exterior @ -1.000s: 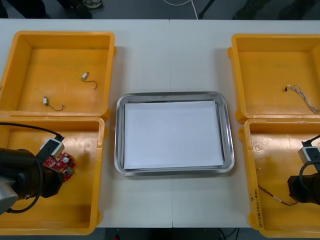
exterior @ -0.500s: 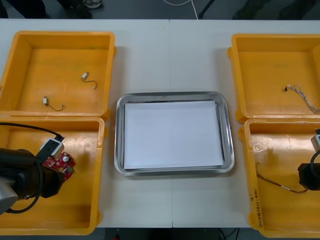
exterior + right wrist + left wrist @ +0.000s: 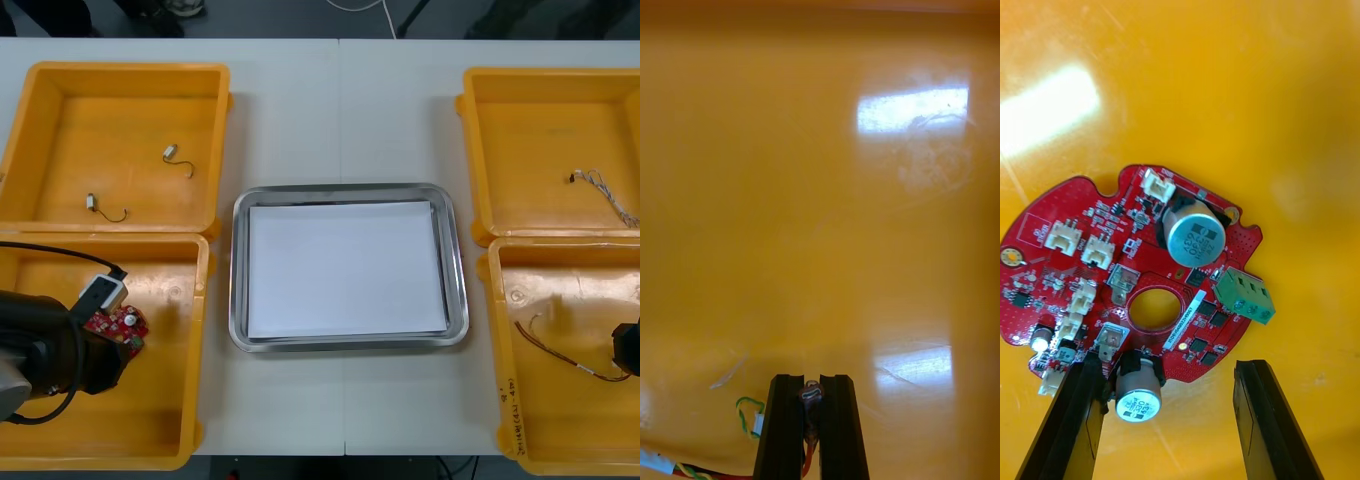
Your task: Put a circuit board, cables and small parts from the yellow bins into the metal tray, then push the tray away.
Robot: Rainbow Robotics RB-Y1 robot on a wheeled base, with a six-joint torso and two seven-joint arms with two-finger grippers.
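Shiny metal tray, glossy plastic bins

Front: steep overhead of table. Wrists: close, apparently inside yellow bins.

An electronics lab or workshop bench: light table, yellow parts bins, shiny metal tray, red circuit board.

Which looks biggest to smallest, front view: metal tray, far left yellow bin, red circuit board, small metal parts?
1. Shiny metal tray and far left yellow bin: look alike, unranked.
2. Round red circuit board, at the left gripper.
3. Small metal parts, both alike.
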